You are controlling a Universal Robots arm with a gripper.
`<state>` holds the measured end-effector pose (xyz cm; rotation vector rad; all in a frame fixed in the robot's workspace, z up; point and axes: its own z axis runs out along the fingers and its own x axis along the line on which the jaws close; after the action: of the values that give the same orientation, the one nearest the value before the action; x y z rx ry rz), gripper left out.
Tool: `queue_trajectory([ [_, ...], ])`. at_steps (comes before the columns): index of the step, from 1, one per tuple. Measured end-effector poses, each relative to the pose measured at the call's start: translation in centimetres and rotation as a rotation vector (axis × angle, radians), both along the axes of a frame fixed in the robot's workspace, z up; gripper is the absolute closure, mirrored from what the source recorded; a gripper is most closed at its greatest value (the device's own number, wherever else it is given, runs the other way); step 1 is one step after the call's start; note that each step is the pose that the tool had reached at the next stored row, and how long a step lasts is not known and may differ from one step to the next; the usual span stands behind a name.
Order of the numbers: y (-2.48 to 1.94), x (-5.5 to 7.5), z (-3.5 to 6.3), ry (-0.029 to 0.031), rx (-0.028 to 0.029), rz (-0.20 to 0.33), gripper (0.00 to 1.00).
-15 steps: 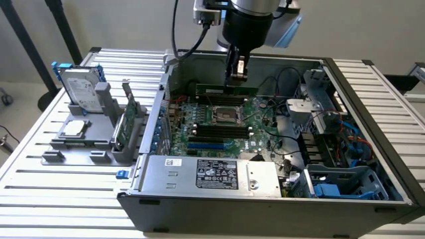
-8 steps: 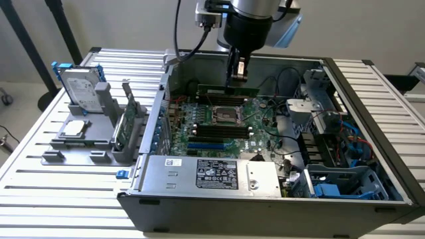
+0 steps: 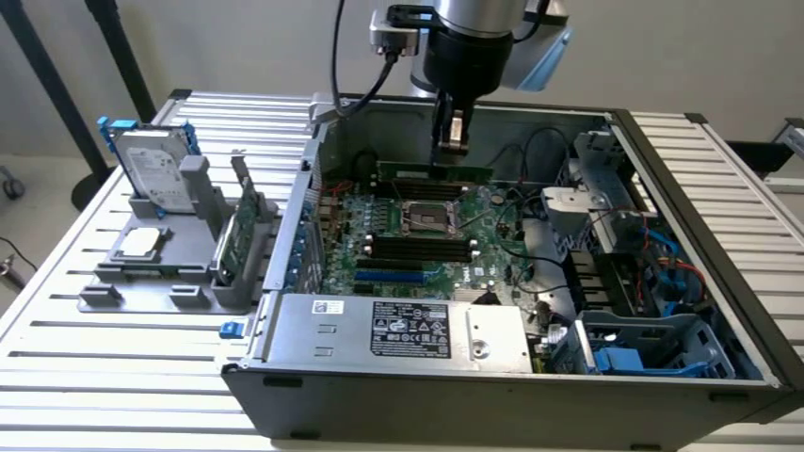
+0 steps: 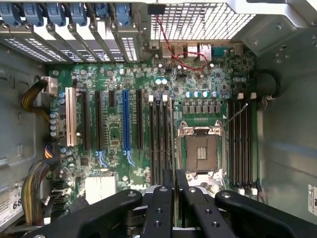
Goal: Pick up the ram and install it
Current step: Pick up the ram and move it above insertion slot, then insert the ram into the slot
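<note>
My gripper (image 3: 450,149) hangs inside the open computer case (image 3: 289,273), shut on the ram (image 3: 434,172), a long thin green stick held level under the fingertips. In the exterior view the ram sits over the far part of the green motherboard (image 3: 496,250), just beyond the CPU socket (image 3: 425,218). In the wrist view the two black fingers (image 4: 161,208) press together on the ram (image 4: 175,191), seen edge-on as a thin strip. Beyond them lie the CPU socket (image 4: 200,148) and long black memory slots on either side of it (image 4: 161,139) (image 4: 240,144). The ram looks clear of the board.
A grey holder (image 3: 138,282) on the exterior view's left carries a silver hard drive (image 3: 151,169), a taller green expansion card (image 3: 241,231) and a small square chip (image 3: 141,242). The power supply (image 3: 402,330) fills the case's near end. Cables and a drive cage (image 3: 628,282) crowd the exterior view's right.
</note>
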<state>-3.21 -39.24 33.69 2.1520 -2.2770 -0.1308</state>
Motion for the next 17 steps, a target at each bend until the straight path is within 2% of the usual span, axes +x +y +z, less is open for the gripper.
queue_trajectory([
  [2, 0.03, -0.01, -0.11, -0.0040, -0.0009, -0.005, 0.86],
  [17, 0.04, -0.01, -0.16, -0.0040, -0.0017, -0.006, 0.86],
])
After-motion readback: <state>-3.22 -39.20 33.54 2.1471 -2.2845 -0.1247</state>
